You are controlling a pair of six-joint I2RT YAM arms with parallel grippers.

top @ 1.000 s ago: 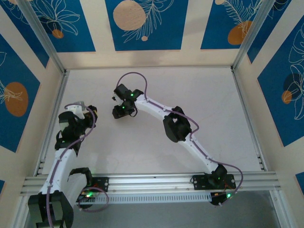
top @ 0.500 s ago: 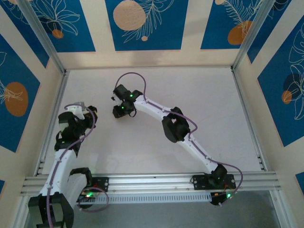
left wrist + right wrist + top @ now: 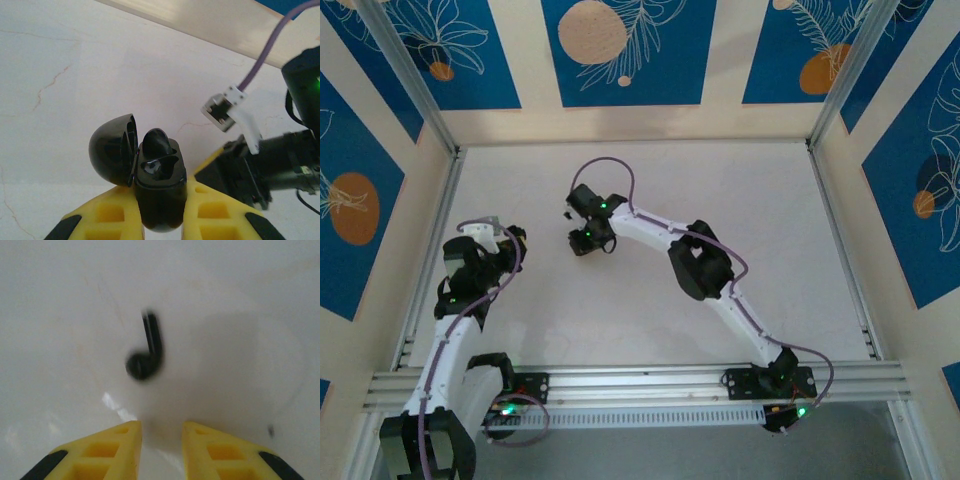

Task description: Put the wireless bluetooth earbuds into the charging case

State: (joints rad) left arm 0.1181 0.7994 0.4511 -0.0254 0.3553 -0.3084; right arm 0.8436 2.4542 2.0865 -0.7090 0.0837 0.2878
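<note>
Left wrist view pretty much tells the story: the left pincer [image 3: 161, 210] is clamped on the charging case [image 3: 159, 187], holding it up near the left edge of the desk [image 3: 60, 65] with the lid [image 3: 112, 147] flipped open. What looks like the seated earbud [image 3: 156, 142] is already sitting in the far slot, and the near slot [image 3: 154, 170] looks empty, so that's roughly half done.

Over on the right wrist camera, the loose earbud [image 3: 147, 357] lies flat on the desk, stem pointing away, a bit blurry, just ahead of the right pincer [image 3: 161, 432]. That pincer's yellow fingers [image 3: 105, 450] stand at a narrow gap with nothing between them, so no grab yet. From the top camera that spot is left of the desk's middle, not far from the case.

So what's left, as far as anyone can judge: pick up that second bud, carry it over, drop it into the free slot, and probably shut the lid.
</note>
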